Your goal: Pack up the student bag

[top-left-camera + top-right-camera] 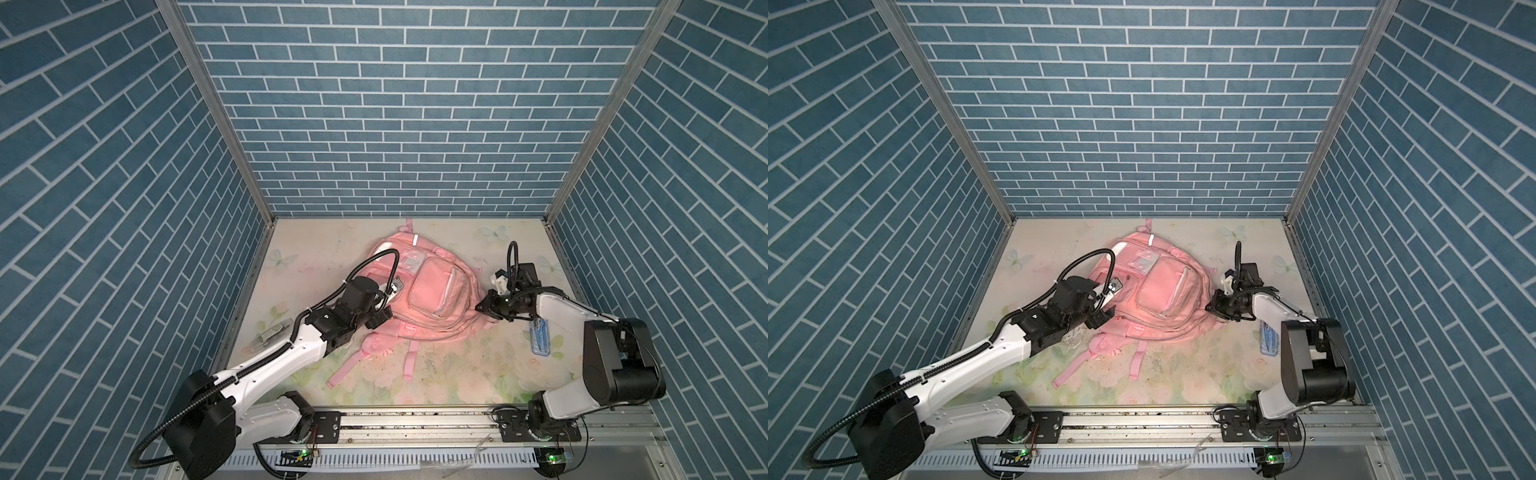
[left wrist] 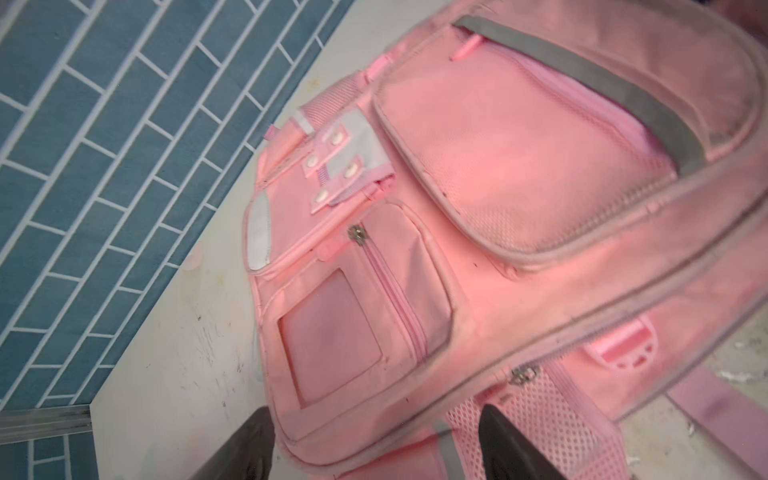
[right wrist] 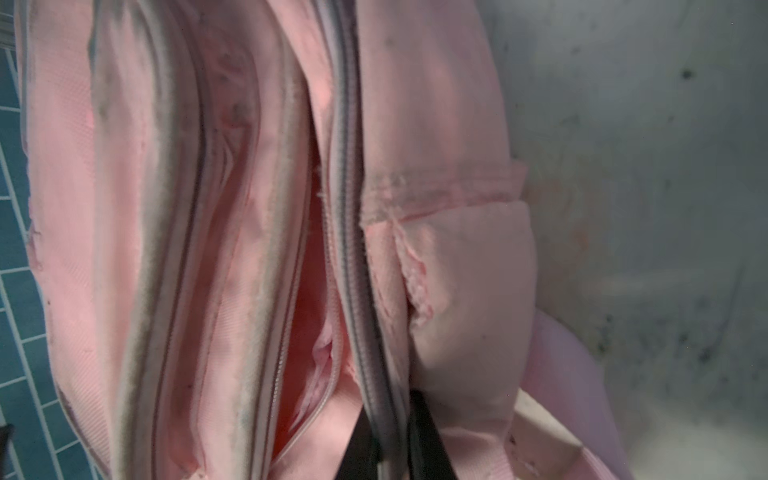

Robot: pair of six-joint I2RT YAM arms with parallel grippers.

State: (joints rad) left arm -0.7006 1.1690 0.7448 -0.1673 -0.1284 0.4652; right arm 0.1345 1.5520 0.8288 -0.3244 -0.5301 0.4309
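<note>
The student bag (image 1: 428,291) (image 1: 1160,291) is a pink backpack lying face up in the middle of the flowered table, straps toward the front. My left gripper (image 1: 379,319) (image 1: 1101,318) stands open at its near-left corner. In the left wrist view that corner of the bag (image 2: 519,166) lies between the spread fingers of the left gripper (image 2: 374,415). My right gripper (image 1: 481,307) (image 1: 1210,307) is at the bag's right side. The right wrist view shows the right gripper (image 3: 392,415) shut on the grey zip edge of the bag (image 3: 124,208), beside a gaping zip opening (image 3: 316,311).
A clear blue case (image 1: 540,337) (image 1: 1268,338) lies on the table under my right arm. A clear box (image 1: 272,332) sits by the left wall. Blue brick-pattern walls close in three sides; a metal rail (image 1: 415,419) runs along the front.
</note>
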